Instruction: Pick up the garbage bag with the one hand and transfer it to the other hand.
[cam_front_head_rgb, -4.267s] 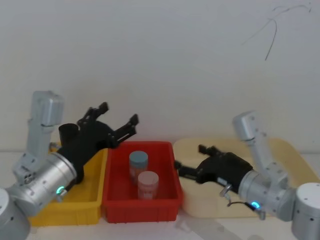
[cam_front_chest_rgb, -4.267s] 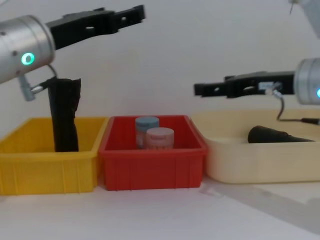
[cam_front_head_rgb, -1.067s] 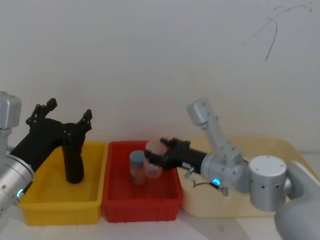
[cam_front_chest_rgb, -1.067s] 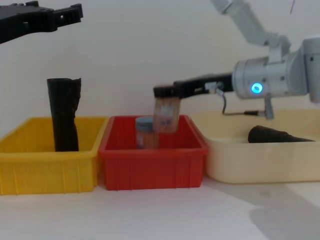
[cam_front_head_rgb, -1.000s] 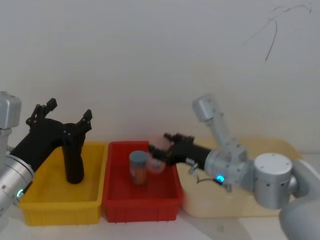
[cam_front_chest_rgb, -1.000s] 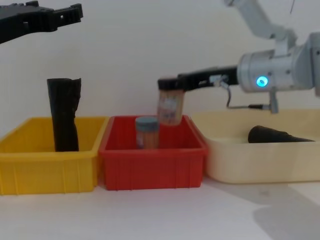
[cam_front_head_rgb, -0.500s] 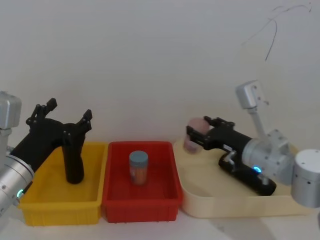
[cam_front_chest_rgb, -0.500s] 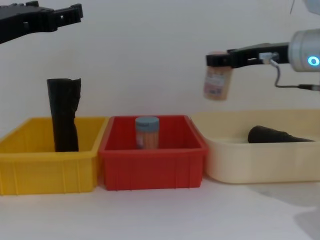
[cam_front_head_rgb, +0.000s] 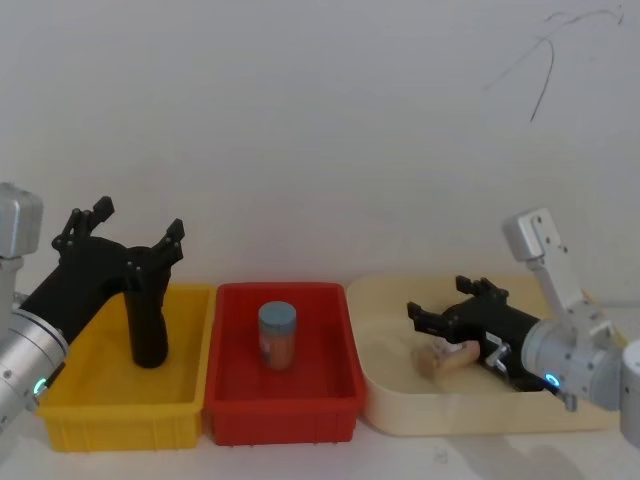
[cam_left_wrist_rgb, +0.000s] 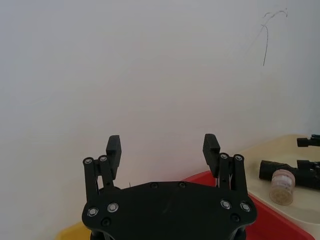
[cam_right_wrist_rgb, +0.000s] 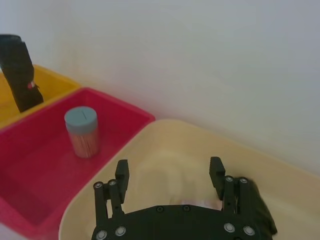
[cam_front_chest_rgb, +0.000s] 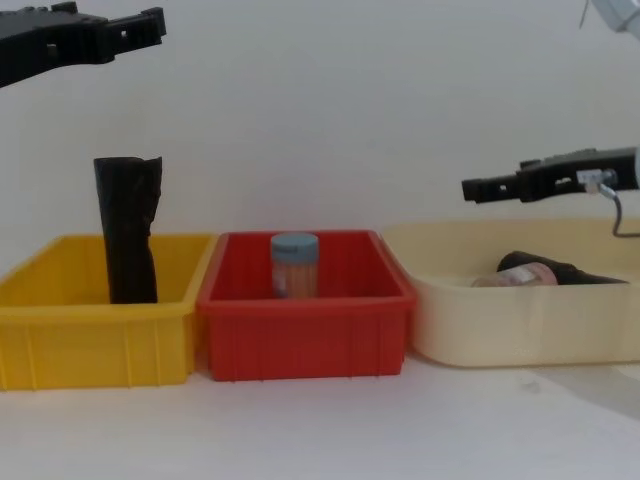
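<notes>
The garbage bag (cam_front_chest_rgb: 572, 270), a black crinkly roll with a rounded end, lies in the cream tray (cam_front_chest_rgb: 500, 320). Its end also shows past my left gripper (cam_left_wrist_rgb: 267, 170) and under my right gripper (cam_right_wrist_rgb: 258, 210). My right gripper (cam_front_head_rgb: 440, 303) hovers open just over the tray with nothing between its fingers (cam_right_wrist_rgb: 122, 172); from the chest it shows side-on (cam_front_chest_rgb: 480, 187). My left gripper (cam_front_head_rgb: 125, 230) hangs open high over the back of the yellow bin (cam_front_head_rgb: 120, 410), empty, well away from the bag (cam_left_wrist_rgb: 161, 147).
A second black roll (cam_front_chest_rgb: 128, 240) with a ragged top stands upright in the yellow bin. A blue-capped jar (cam_front_head_rgb: 277, 335) stands in the red bin (cam_front_head_rgb: 285, 410). A pink-capped jar (cam_front_head_rgb: 445, 358) lies on its side in the cream tray beside the bag.
My right gripper carried the pink-capped jar from the red bin to the cream tray and let it go; the jar now lies there. The left gripper pulled back leftward early, then stayed still.
</notes>
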